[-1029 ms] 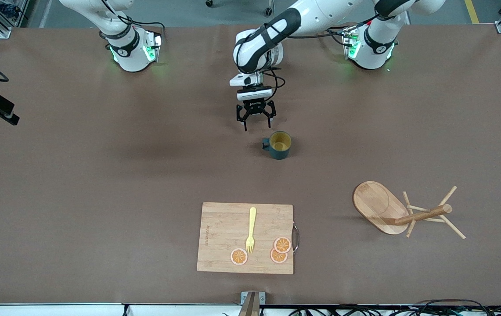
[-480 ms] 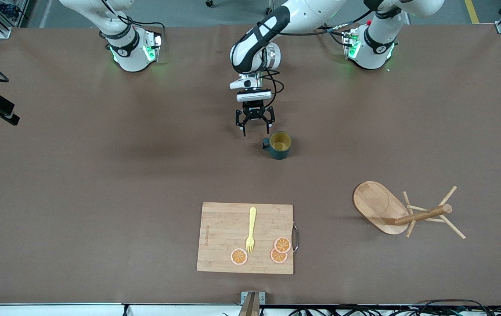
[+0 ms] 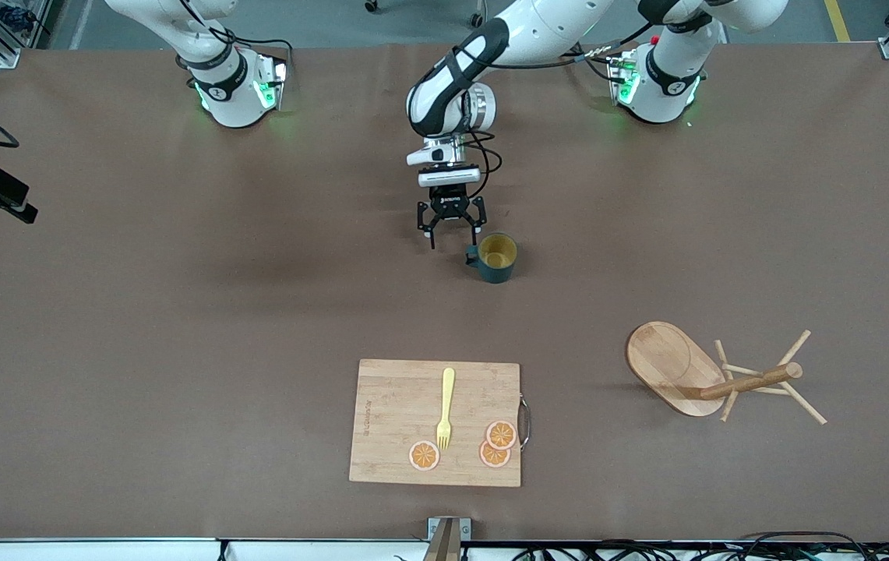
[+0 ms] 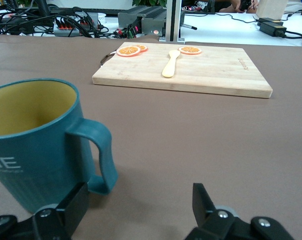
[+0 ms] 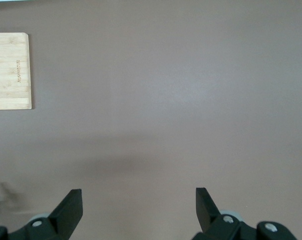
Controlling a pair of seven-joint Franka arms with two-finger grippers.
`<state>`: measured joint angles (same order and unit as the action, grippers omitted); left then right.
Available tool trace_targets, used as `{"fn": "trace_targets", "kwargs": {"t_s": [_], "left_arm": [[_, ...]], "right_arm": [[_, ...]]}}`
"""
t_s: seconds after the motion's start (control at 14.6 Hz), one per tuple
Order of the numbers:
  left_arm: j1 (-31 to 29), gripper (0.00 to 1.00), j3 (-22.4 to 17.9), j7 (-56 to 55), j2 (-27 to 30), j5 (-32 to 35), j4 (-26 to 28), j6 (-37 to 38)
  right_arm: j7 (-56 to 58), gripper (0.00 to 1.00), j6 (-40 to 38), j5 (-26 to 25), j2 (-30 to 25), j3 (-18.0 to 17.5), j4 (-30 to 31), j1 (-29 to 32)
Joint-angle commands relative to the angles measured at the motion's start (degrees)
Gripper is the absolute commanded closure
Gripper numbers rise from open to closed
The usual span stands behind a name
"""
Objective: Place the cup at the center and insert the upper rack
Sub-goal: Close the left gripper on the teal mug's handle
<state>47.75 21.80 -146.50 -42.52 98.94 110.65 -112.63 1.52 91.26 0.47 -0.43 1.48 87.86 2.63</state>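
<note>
The dark teal cup [image 3: 496,257] with a yellow inside stands upright near the middle of the table, its handle toward the right arm's end. My left gripper [image 3: 453,236] is open and low over the table next to that handle. In the left wrist view the cup [image 4: 33,137] is close, and one finger [image 4: 76,207] is next to its body and handle; the gripper [image 4: 139,206] holds nothing. The wooden upper rack [image 3: 713,375] lies on its side toward the left arm's end. My right gripper [image 5: 139,206] is open and empty over bare table.
A wooden cutting board [image 3: 382,425] lies nearer the front camera than the cup, with a yellow fork [image 3: 445,408] and three orange slices [image 3: 500,434] on it. The board also shows in the left wrist view [image 4: 215,70] and, in part, in the right wrist view [image 5: 10,70].
My left gripper has come down and closer to the cup's handle. The cup, the rack and the board have not moved.
</note>
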Motion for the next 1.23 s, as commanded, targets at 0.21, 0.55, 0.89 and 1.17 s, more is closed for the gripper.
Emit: {"fn": "trace_targets", "kwargs": {"t_s": [0.21, 0.55, 0.89, 1.17], "left_arm": [[0.76, 0.17, -1.76, -0.28, -1.33, 3.36, -1.49, 0.65], [0.5, 0.19, -2.12, 0.6, -1.68, 3.71, -1.67, 0.57], [0.32, 0.21, -2.82, 0.6, -2.3, 4.59, -2.19, 0.22], [0.15, 0.22, -2.91, 0.6, -2.91, 4.59, -3.42, -0.05]], "right_arm": [[0.41, 0.0, -0.03, 0.23, -0.01, 0.1, 0.29, 0.35], [0.41, 0.0, -0.03, 0.23, -0.01, 0.1, 0.29, 0.27], [0.32, 0.0, -0.03, 0.23, -0.01, 0.1, 0.29, 0.35], [0.32, 0.0, -0.03, 0.23, -0.01, 0.1, 0.29, 0.35]]}}
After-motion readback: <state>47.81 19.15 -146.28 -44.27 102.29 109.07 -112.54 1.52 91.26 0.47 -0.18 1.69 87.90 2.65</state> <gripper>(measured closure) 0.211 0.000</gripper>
